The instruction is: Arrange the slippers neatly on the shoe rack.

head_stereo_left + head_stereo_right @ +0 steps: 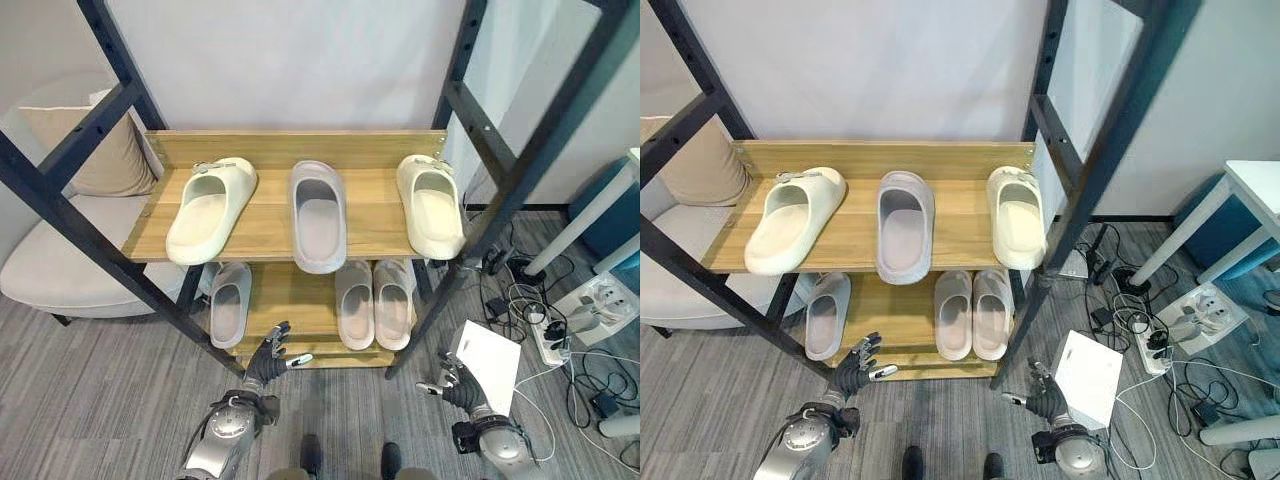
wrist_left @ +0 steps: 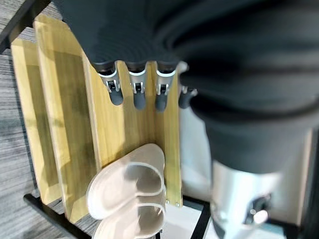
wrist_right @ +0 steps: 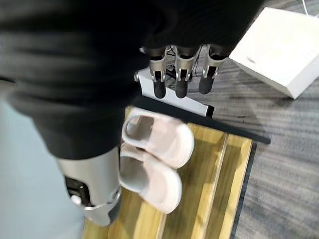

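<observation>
Presently, both robot hands hang low in front of the shoe rack (image 1: pixel 160 205) and hold nothing. The left robot hand (image 1: pixel 268 362) has its fingers straight and relaxed just before the front edge of the lower shelf (image 1: pixel 290 300). The right robot hand (image 1: pixel 452 384) is likewise loose-fingered, beside the rack's front right leg and near a white box (image 1: pixel 488 365) on the floor.

On the lower shelf, one grey slipper (image 1: pixel 230 302) lies alone toward the left edge. A pale pink pair (image 1: pixel 375 302) sits side by side toward the right edge, heels to the front.

On the upper shelf (image 1: pixel 265 215), a cream slipper (image 1: pixel 209 209) lies at the left, angled with its heel swung toward the front left corner. A second grey slipper (image 1: pixel 318 214) lies at the middle, its heel overhanging the front edge. A second cream slipper (image 1: pixel 431 203) lies at the right edge, roughly square to the shelf.

Assessment: all six slippers are on the rack, so placement appears done. Only the pink pair is together. The cream pair is split by the grey slipper, and the grey pair is divided between shelves. Pairing and straightening appear to remain.
</observation>
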